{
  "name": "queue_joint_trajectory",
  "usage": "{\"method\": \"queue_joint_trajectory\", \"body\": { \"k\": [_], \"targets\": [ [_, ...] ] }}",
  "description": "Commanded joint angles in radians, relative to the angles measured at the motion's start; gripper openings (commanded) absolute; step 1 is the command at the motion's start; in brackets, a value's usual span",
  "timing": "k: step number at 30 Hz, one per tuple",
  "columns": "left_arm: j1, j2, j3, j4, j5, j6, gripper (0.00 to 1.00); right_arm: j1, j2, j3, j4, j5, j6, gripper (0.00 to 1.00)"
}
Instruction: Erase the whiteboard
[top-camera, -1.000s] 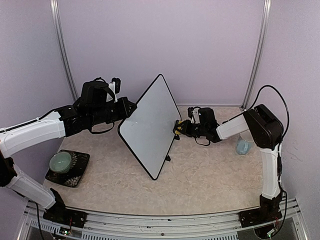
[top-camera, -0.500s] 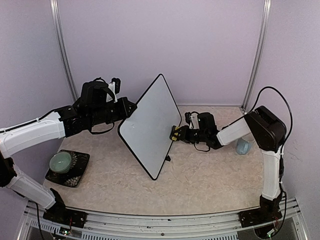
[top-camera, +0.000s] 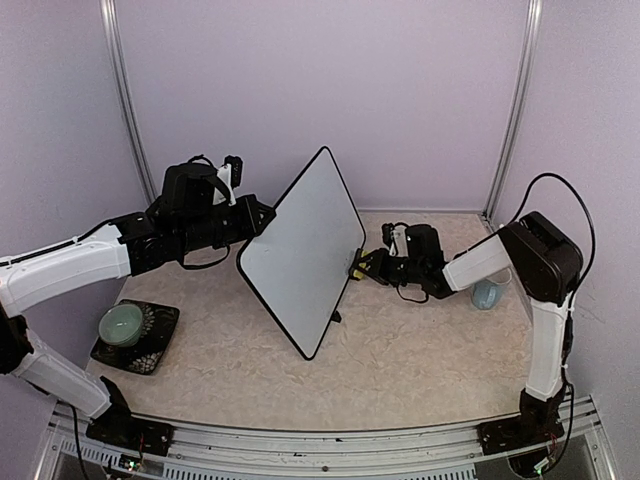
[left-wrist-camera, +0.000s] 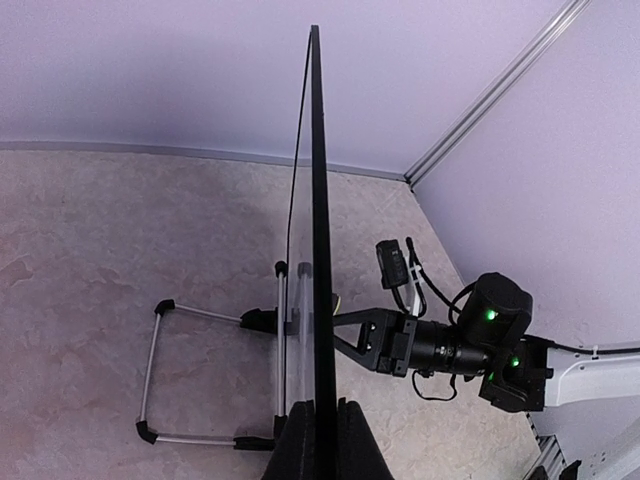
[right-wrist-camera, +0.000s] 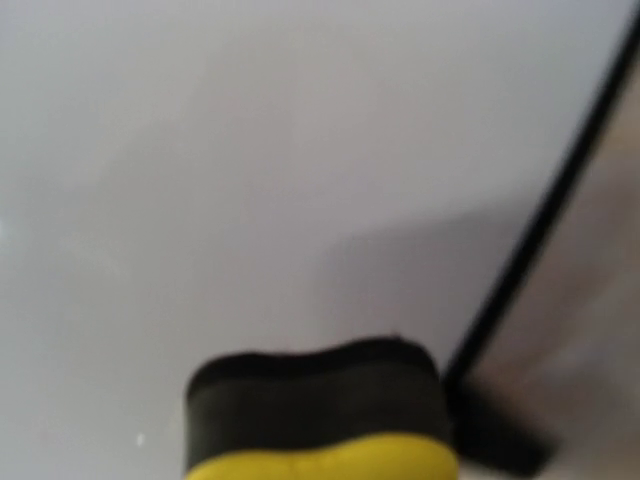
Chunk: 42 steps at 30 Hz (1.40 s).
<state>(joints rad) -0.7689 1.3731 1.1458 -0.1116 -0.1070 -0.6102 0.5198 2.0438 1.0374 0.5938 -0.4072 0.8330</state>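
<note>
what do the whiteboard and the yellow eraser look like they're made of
The whiteboard: smooth, faintly glossy white panel in a thin black rim, likely plastic; even sheen, no texture. The eraser: probably soft foam, yellow with a black layer whose edge looks wavy.

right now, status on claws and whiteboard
Left claw shut on whiteboard edge, board held tilted. Right claw shut on yellow eraser, at board face. Nothing in the way.

One whiteboard (top-camera: 300, 250), one yellow eraser (right-wrist-camera: 315, 410), one green bowl (top-camera: 122, 322), one dark mat (top-camera: 162, 343), one blue cup (top-camera: 487, 295).
</note>
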Motion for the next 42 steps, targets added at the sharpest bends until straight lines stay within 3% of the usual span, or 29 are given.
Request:
{"method": "queue_joint_trajectory", "body": {
  "k": [1, 11, 29, 37, 42],
  "targets": [
    [-0.032, 0.031, -0.046, -0.078, 0.082, 0.020, 0.00, -0.042, -0.036, 0.069, -0.048, 0.065, -0.015, 0.00],
    [-0.031, 0.049, -0.042, -0.071, 0.087, 0.019, 0.00, -0.037, 0.078, 0.222, -0.115, 0.012, -0.015, 0.00],
    [-0.027, 0.045, -0.040, -0.070, 0.092, 0.021, 0.00, 0.047, 0.106, 0.164, -0.059, -0.074, -0.040, 0.00],
    [-0.026, 0.038, -0.036, -0.076, 0.090, 0.024, 0.00, 0.089, 0.038, 0.063, -0.017, -0.120, -0.037, 0.00],
    [-0.023, 0.034, -0.035, -0.085, 0.085, 0.026, 0.00, 0.085, -0.168, -0.043, -0.056, -0.007, -0.101, 0.00]
  ]
}}
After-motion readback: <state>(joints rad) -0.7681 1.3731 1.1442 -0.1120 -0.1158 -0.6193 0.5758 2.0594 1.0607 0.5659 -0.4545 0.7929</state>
